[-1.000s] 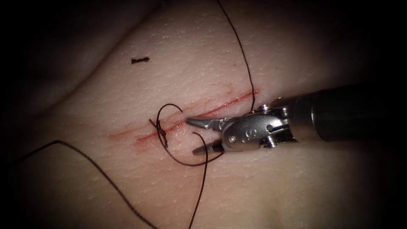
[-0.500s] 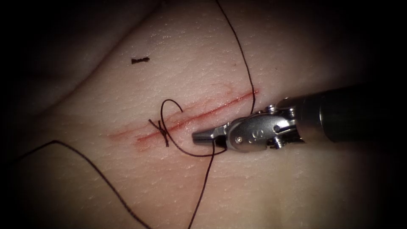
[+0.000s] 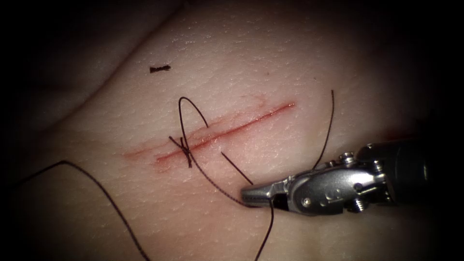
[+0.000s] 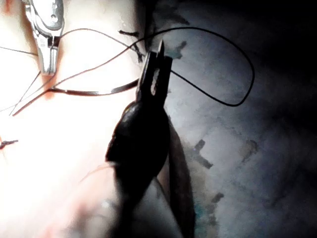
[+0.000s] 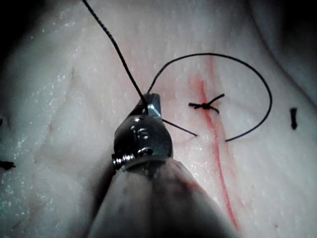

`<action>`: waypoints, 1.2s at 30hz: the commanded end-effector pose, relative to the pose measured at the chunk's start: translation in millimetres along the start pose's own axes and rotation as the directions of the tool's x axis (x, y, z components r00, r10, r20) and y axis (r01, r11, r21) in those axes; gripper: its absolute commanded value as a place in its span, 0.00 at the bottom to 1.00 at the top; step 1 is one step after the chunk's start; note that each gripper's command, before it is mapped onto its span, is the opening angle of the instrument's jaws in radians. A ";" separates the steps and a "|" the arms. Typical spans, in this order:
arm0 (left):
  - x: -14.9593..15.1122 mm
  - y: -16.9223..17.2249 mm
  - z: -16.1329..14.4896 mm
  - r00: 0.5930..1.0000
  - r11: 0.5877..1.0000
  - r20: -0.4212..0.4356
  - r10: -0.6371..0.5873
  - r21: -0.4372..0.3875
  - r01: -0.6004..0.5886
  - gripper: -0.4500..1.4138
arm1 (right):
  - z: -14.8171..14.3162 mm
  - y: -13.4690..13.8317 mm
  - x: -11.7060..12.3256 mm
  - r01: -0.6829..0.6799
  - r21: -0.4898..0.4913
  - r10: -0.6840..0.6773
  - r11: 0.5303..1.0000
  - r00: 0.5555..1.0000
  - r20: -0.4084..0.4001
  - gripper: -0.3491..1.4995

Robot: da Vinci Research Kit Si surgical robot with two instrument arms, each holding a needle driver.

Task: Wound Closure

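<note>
On the tissue the cut carries a tied knot near its left end. My right tool sits below and right of the cut, jaws shut on the thread, which loops from the skin right of the knot. A short stretch of thread runs from the skin below the cut to the jaws, and another strand rises right of the cut. The same tool and knot appear in its wrist view. My left tool is shut on what looks like the needle near its tail, off the tissue.
A small cut piece of thread lies on the tissue above and left of the cut. A long strand trails across the lower left. Red fluid stains the cut's left end. The right tool shows in the left wrist view.
The right jaws, open beside the knot, shut on the thread and moved down and right, drawing it along. The strand that ran off the top now ends right of the cut.
</note>
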 end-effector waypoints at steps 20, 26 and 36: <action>-0.8 0.5 0.5 1.000 1.000 -0.001 -0.003 -0.002 0.003 0.00 | -1.5 -10.7 9.8 0.099 0.187 -0.091 0.977 0.995 -0.050 0.00; -0.9 0.4 0.6 1.000 1.000 -0.001 -0.003 -0.001 0.003 0.00 | -1.7 -6.6 8.8 0.005 0.063 -0.003 0.998 0.999 -0.033 0.78; -0.9 0.5 0.5 1.000 1.000 0.003 -0.003 0.003 0.003 0.00 | 0.2 3.2 2.3 -0.070 -0.032 0.071 0.997 0.997 0.023 0.92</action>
